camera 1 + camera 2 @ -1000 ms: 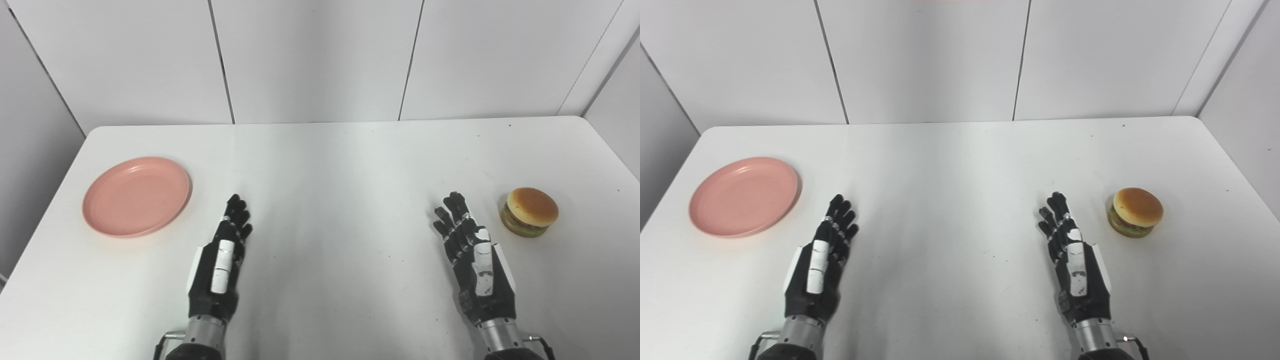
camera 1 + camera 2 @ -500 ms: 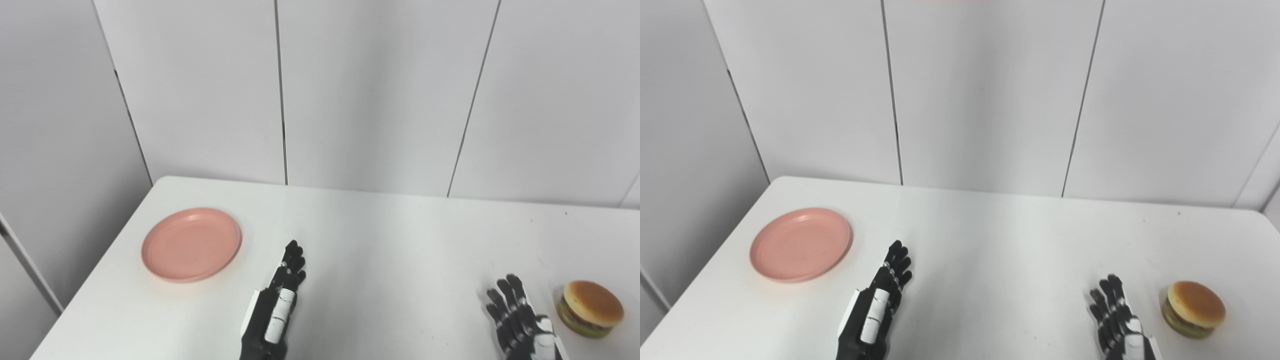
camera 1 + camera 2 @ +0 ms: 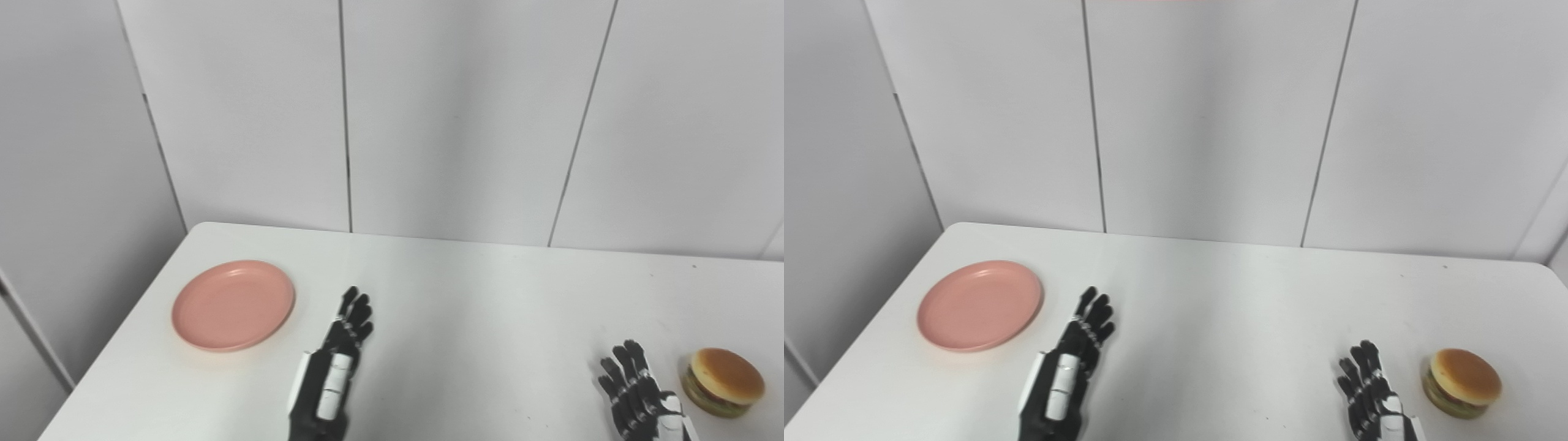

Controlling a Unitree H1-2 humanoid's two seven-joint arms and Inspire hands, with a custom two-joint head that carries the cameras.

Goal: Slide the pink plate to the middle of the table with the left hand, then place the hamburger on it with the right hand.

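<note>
Left robot hand (image 3: 334,367) nearer pink plate (image 3: 233,305), fingers apart, empty; right robot hand (image 3: 1372,398) likewise.

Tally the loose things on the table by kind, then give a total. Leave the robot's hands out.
Pink plate: 1
Hamburger: 1
Total: 2

Two head cameras side by side look down across the table (image 3: 465,306); views overlap almost wholly.
</note>
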